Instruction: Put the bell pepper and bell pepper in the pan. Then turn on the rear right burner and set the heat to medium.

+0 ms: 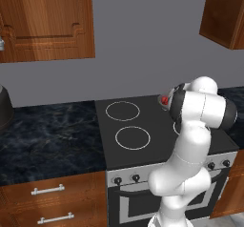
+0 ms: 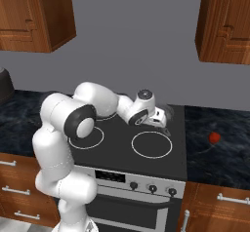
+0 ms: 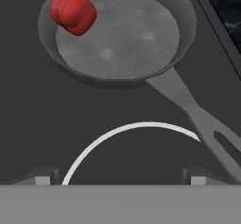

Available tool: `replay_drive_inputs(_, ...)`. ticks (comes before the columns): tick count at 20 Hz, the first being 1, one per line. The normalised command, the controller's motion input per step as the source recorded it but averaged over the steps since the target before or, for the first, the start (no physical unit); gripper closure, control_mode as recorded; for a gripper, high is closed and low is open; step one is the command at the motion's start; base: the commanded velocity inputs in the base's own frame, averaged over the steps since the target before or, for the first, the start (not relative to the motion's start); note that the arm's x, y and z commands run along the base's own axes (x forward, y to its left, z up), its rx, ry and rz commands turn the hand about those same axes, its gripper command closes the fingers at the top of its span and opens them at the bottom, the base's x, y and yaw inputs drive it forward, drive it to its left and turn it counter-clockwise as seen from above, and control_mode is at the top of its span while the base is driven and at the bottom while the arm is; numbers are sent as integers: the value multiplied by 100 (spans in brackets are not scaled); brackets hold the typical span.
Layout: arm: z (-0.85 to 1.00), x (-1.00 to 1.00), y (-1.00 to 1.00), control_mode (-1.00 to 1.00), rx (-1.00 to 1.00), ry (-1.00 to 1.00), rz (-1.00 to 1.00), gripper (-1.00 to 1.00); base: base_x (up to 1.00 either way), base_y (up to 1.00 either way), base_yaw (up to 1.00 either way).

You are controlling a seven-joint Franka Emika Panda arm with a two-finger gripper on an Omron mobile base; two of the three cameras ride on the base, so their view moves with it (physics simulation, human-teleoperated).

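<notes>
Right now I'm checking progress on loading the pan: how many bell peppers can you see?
2. One bell pepper lies inside the pan, against its rim. The second bell pepper sits on the dark counter right of the cooktop.

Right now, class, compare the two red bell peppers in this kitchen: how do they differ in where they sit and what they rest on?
The first pepper lies inside the grey pan, against its rim, on the black cooktop. The second pepper sits alone on the dark counter, right of the stove, outside the pan. The first is near the open claw; the second is well away from it. Both are small, glossy, red and roundish.
</notes>
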Motion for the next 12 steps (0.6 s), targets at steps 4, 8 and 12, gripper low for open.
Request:
replay_drive_inputs(4, 0, 50, -88, -100, 2, 2, 0, -100, 0, 0, 0)
replay_drive_inputs(8, -19, 9, -49, -100, 0, -1, -2, -100, 0, 0, 0)
replay_drive_inputs(12, -32, 0, -41, -100, -3, -6, 0, -100, 0, 0, 0)
